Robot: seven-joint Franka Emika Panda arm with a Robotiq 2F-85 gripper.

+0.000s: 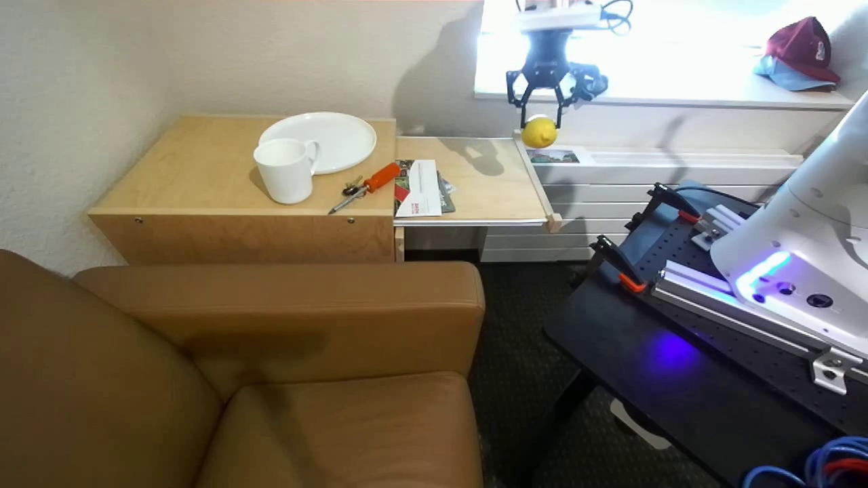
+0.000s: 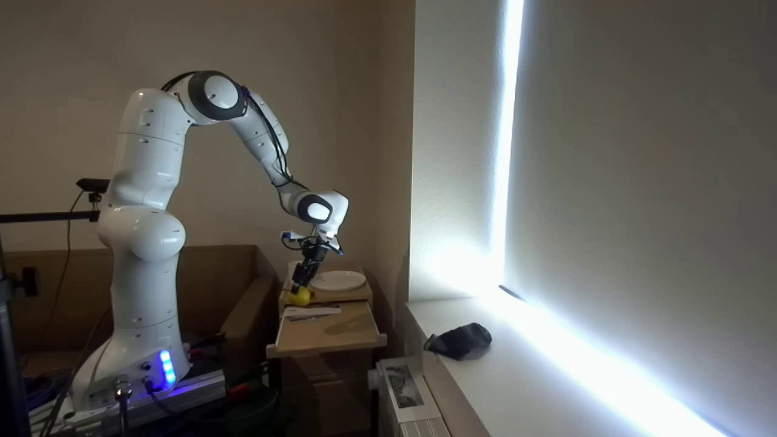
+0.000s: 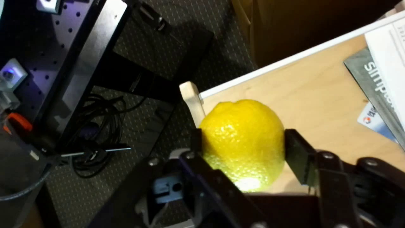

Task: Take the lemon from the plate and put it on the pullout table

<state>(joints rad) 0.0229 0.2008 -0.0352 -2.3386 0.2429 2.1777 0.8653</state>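
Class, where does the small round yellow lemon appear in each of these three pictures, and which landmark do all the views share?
In an exterior view: lemon above and right of centre, held by the black two-fingered gripper.
In an exterior view: lemon below and left of centre.
In the wrist view: lemon large, slightly below and right of centre.
Shared landmark: flat pale-wood pullout table.

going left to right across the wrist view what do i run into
Orange clamp part, coiled black cables, lemon, papers. The gripper and pullout table overlap the lemon's span, so I leave them out.
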